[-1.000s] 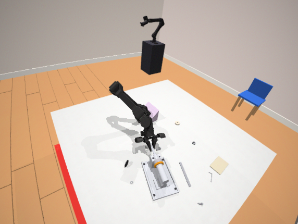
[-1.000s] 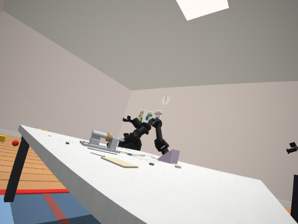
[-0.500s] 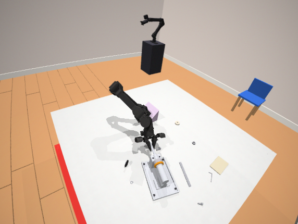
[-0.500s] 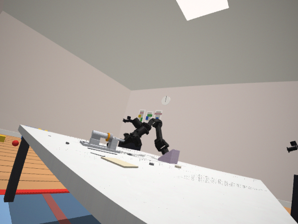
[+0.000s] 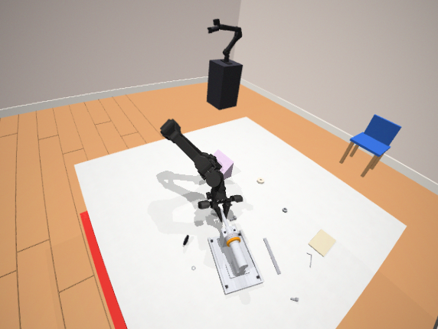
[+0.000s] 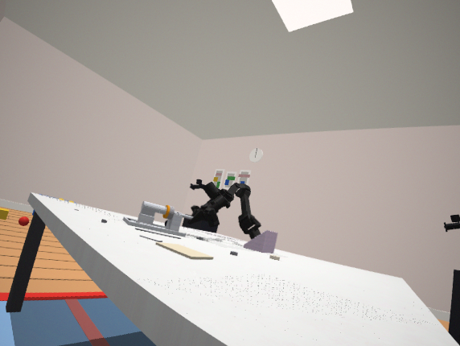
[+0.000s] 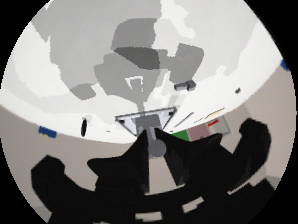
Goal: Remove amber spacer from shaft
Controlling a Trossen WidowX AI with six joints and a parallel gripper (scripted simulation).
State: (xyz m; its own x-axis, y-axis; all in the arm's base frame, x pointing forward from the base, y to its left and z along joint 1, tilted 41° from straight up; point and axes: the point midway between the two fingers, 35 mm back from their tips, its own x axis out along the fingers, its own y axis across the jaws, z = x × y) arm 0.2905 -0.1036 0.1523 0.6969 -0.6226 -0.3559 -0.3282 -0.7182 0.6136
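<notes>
The big grey housing block (image 5: pixel 239 258) (image 6: pixel 154 208) stands on the baseplate (image 5: pixel 245 284) with a smaller upright support nearer the arm. The amber spacer (image 5: pixel 232 240) (image 6: pixel 166 212) is a ring around the shaft line, against the near end of the housing. Pale rings seem to sit beside it; their number cannot be told. The thin grey shaft (image 5: pixel 227 225) (image 6: pixel 186 216) sticks out of the support toward the arm; its round end (image 7: pixel 157 148) shows in the wrist view. My gripper (image 5: pixel 222 217) (image 7: pixel 150 131) is shut on the shaft, just outside the support.
A purple wedge block (image 5: pixel 227 164) (image 6: pixel 265 242) stands beside the arm. Right of the baseplate lie a grey bar (image 5: pixel 272 256), a cream square (image 5: pixel 321 242) (image 6: pixel 185 250), a hex key (image 5: pixel 310 261) and a bolt (image 5: pixel 294 299). A black oval piece (image 5: pixel 186 240) lies to its left.
</notes>
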